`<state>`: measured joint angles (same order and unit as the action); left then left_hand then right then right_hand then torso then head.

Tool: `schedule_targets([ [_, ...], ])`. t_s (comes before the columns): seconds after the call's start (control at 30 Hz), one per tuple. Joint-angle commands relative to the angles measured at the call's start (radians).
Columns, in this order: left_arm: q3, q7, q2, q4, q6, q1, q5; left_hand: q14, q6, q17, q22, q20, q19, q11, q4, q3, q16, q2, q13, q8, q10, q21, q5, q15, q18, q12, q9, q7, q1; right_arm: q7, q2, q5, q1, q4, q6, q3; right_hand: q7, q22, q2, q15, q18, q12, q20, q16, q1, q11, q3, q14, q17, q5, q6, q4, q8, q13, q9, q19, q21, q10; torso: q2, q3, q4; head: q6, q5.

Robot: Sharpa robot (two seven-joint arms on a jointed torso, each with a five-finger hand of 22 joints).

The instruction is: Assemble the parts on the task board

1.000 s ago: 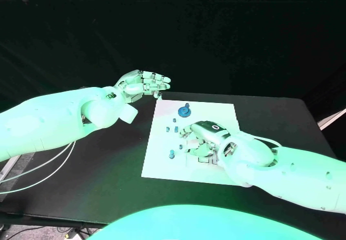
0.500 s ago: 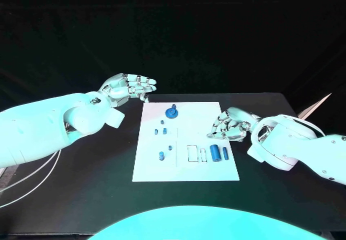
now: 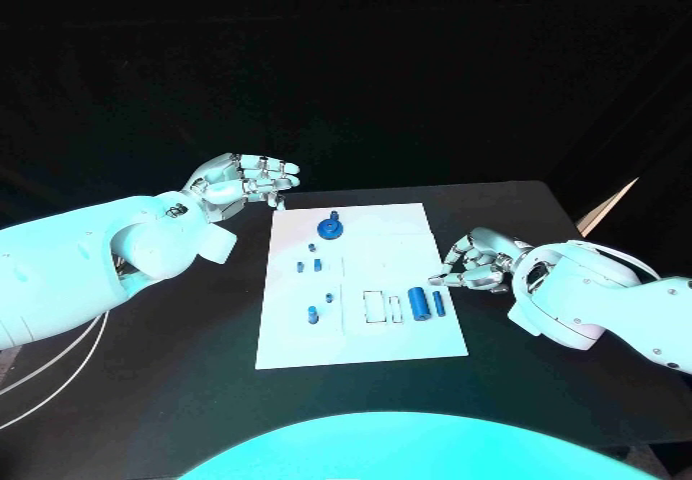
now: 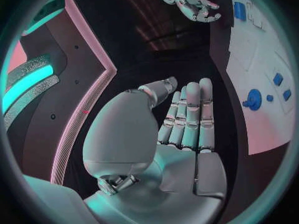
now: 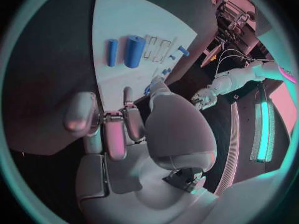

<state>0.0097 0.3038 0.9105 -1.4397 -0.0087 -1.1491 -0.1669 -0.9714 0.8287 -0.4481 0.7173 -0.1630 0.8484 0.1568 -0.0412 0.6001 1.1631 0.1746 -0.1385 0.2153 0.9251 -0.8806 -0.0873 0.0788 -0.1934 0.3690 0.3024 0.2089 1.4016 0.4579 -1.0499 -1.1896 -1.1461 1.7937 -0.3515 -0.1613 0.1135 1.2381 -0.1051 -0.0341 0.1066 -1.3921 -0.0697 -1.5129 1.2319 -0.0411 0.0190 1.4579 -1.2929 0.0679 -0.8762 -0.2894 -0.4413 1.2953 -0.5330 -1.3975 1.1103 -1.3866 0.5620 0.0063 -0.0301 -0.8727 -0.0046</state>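
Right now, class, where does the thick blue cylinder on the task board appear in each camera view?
Head view: the thick blue cylinder lies near the task board edge by the right hand.
Left wrist view, far end of the board.
Right wrist view.
Shared landmark: the thinner blue cylinder beside it.

A white rectangular task board [image 3: 361, 330] lies flat at the table's centre. A round blue part [image 3: 332, 229] with an upright stem stands at its 12 o'clock end. Two blue cylinders [image 3: 427, 303] lie side by side toward 3 o'clock.
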Motion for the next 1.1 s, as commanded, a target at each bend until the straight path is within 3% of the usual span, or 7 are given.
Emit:
schedule_targets([
  [0.03,0.0,0.003,-0.002,-0.001,0.004,0.001,0.001,0.007,-0.006,0.008,-0.007,-0.006,-0.001,-0.001,0.012,-0.039,-0.005,-0.012,-0.016,0.021,-0.021,0.018,-0.006,-0.001,0.009,0.015,0.006,0.012,-0.005,0.018,0.012,-0.009,0.012,-0.004,-0.011,-0.001,0.001,0.018,0.021,-0.001,-0.019,-0.021,0.001,-0.02,-0.006,0.005,0.057,0.093,-0.173,0.004,0.032,-0.002,-0.013,0.078,-0.014,-0.026,0.027,-0.047,0.001,-0.0008,0.0012,0.0,-0.001],
  [0.47,0.0,0.003,0.001,-0.002,0.006,0.002,0.001,0.007,-0.005,0.008,-0.007,-0.006,-0.001,-0.001,0.013,-0.039,-0.004,-0.013,-0.017,0.022,-0.021,0.018,-0.006,-0.001,0.009,0.017,0.006,0.012,-0.007,0.042,0.077,-0.025,0.064,-0.052,-0.035,-0.003,0.001,0.02,0.027,0.0,-0.019,-0.018,0.0,-0.022,-0.021,0.004,0.083,0.093,-0.176,0.004,0.031,-0.003,-0.012,0.077,-0.014,-0.025,0.027,-0.042,0.002,-0.0016,0.002,0.0,0.01],
  [0.97,0.0,0.001,0.005,-0.002,0.011,0.002,0.001,0.007,-0.005,0.008,-0.007,-0.006,-0.001,-0.001,0.013,-0.039,-0.004,-0.013,-0.017,0.022,-0.021,0.018,-0.006,-0.001,0.009,0.017,0.006,0.012,-0.007,0.063,0.122,-0.052,0.092,-0.091,0.001,-0.004,0.002,0.022,0.031,0.001,-0.019,-0.011,-0.001,-0.023,-0.026,0.004,0.089,0.094,-0.178,0.005,0.032,-0.003,-0.012,0.069,-0.014,-0.026,0.028,-0.035,0.003,-0.0005,0.0005,0.0,0.014],
  [1.1,0.0,-0.002,0.006,-0.002,0.016,0.002,0.001,0.007,-0.005,0.009,-0.007,-0.006,-0.001,-0.001,0.015,-0.04,-0.003,-0.013,-0.017,0.023,-0.021,0.019,-0.007,0.0,0.01,0.018,0.006,0.011,-0.009,0.069,0.129,-0.065,0.098,-0.096,0.008,-0.004,0.002,0.025,0.032,0.001,-0.019,-0.01,-0.001,-0.023,-0.026,0.004,0.089,0.094,-0.18,0.005,0.032,-0.003,-0.012,0.069,-0.014,-0.027,0.032,-0.035,0.003,0.0012,0.0014,0.0,0.015],
])
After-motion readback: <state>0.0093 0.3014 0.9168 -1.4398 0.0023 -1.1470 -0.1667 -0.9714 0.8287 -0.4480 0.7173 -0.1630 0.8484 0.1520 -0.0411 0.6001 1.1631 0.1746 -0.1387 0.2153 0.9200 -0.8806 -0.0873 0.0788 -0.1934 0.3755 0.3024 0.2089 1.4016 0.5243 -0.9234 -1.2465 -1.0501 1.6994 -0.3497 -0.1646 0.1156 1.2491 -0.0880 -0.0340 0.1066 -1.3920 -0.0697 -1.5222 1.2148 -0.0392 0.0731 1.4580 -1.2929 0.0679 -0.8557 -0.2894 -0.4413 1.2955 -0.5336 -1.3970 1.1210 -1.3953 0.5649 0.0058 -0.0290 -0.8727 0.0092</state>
